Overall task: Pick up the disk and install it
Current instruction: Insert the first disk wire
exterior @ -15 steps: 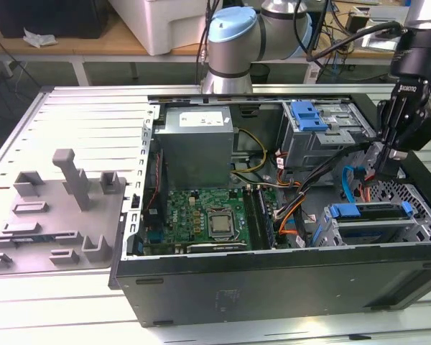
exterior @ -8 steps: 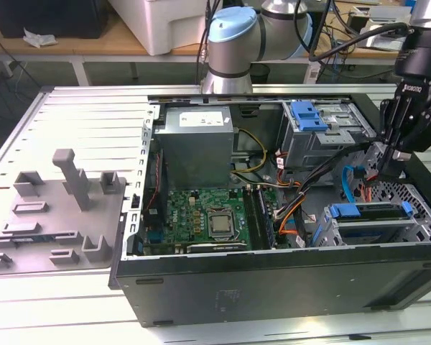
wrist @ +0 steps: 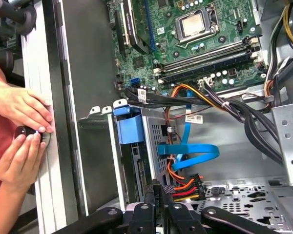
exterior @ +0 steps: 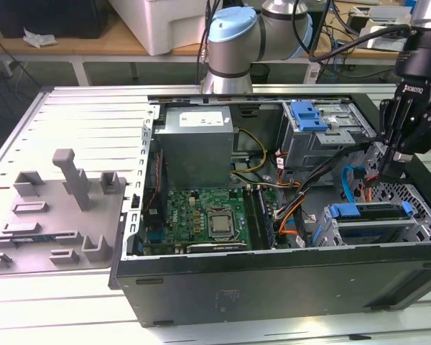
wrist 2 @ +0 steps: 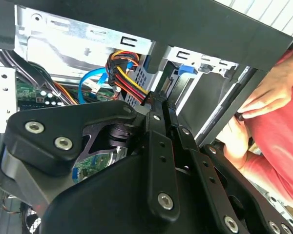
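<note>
The disk (exterior: 371, 213), in its blue carrier, sits in the grey drive cage at the front corner of the open computer case, on the exterior view's right. In the first wrist view the carrier's blue tab (wrist: 129, 126) sticks out of the cage's slot. My gripper (exterior: 386, 167) hangs just above and behind that cage, over the coloured cables. Its black fingers (wrist: 152, 191) lie close together in both wrist views, with something thin, apparently a cable, between them. The gripper (wrist 2: 157, 105) is apart from the disk.
A second grey drive cage with a blue bracket (exterior: 308, 115) stands at the back. The motherboard (exterior: 208, 219), power supply (exterior: 197, 140) and loose cables (wrist: 188, 151) lie inside the case. A person's hands (wrist: 19, 131) rest on the table edge beside the case. A grey fixture plate (exterior: 57, 215) lies on the exterior view's left.
</note>
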Controlling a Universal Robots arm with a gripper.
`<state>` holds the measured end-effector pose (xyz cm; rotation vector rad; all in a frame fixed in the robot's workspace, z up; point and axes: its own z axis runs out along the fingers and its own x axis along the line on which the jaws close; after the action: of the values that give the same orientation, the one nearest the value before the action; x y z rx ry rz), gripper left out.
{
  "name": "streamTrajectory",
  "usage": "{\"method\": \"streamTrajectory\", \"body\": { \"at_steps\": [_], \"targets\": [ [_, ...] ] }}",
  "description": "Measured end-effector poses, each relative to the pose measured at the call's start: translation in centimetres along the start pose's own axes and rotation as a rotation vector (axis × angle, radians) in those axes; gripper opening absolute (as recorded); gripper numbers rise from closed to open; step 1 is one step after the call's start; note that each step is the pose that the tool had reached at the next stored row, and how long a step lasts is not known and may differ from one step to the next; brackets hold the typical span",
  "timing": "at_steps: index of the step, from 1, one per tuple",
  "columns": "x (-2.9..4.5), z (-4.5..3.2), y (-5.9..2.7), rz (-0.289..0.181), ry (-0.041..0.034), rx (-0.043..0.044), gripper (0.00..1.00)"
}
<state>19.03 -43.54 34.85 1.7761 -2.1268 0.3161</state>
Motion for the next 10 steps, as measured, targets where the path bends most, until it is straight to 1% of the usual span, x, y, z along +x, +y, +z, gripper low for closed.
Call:
{"method": "streamTrajectory", "body": {
  "at_steps": [2, 3, 4, 5, 7, 9, 10],
  "targets": [
    [0.11, 0.06, 0.07, -0.006, -0.0118, 0.0007, 0.17],
    [0.16, 0.08, 0.1, -0.009, -0.0163, 0.001, 0.17],
    [0.28, 0.14, 0.16, -0.014, -0.0254, 0.0018, 0.17],
    [0.38, 0.18, 0.21, -0.018, -0.0323, 0.0027, 0.17],
    [0.52, 0.25, 0.28, -0.025, -0.042, 0.0041, 0.17],
    [0.76, 0.36, 0.38, -0.035, -0.0578, 0.0065, 0.17],
    [0.84, 0.39, 0.41, -0.038, -0.0621, 0.0073, 0.17]
  ]
}}
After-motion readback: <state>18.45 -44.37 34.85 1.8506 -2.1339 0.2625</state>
